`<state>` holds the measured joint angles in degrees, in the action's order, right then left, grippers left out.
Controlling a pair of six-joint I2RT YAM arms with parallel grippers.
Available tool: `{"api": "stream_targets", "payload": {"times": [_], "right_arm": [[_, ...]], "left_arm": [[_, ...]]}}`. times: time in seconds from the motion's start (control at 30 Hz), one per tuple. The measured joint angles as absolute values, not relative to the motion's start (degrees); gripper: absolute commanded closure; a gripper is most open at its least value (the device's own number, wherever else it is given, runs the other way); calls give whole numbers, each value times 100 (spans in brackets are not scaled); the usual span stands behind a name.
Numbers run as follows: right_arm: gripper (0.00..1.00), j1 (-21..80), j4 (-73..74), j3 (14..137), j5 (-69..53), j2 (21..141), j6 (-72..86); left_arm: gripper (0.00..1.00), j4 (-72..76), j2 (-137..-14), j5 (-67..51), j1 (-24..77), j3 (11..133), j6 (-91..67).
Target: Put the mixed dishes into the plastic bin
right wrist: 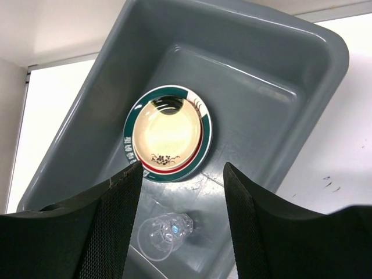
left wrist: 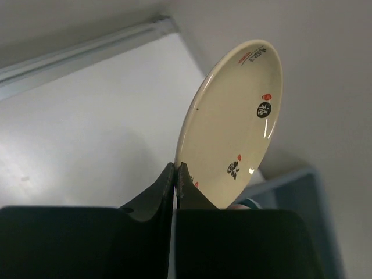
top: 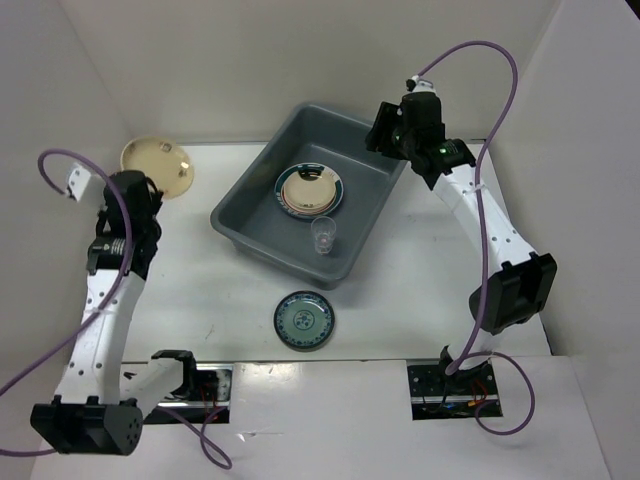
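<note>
The grey plastic bin (top: 372,205) stands at the table's centre. It holds a green-and-red-rimmed plate (top: 310,190) with a beige plate stacked on it, and a clear cup (top: 323,237). My left gripper (left wrist: 175,170) is shut on the rim of a beige plate (left wrist: 232,122) and holds it tilted up at the far left (top: 157,165). My right gripper (right wrist: 181,174) is open and empty above the bin's back right edge, facing the plate stack (right wrist: 167,135) and the cup (right wrist: 163,232), which looks tipped from here. A dark teal patterned plate (top: 304,321) lies on the table in front of the bin.
White walls close in the table at the back and on both sides. The bin's corner (left wrist: 290,186) shows to the right of the held plate. Purple cables loop from both arms.
</note>
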<state>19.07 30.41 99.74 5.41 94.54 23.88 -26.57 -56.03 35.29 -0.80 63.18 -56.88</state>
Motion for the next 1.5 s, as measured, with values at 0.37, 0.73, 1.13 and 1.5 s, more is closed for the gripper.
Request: {"api": "stream_targets", "payload": {"times": [0.37, 0.73, 1.13, 1.5], "right_arm": [[23, 1907, 3004, 9633, 652, 9260, 2351], [22, 1804, 2956, 9048, 906, 8423, 2351], [22, 1798, 2956, 8908, 1085, 8392, 2349], [22, 1791, 2954, 8726, 1151, 8278, 2346]], "left_arm": [[100, -987, -8134, 1282, 1118, 7011, -5489], [100, -1031, -10047, 220, 1669, 7811, -5107], [100, -867, -11428, 353, 1852, 8788, -5113], [79, -545, -12134, 504, 1846, 9124, -5120]]}}
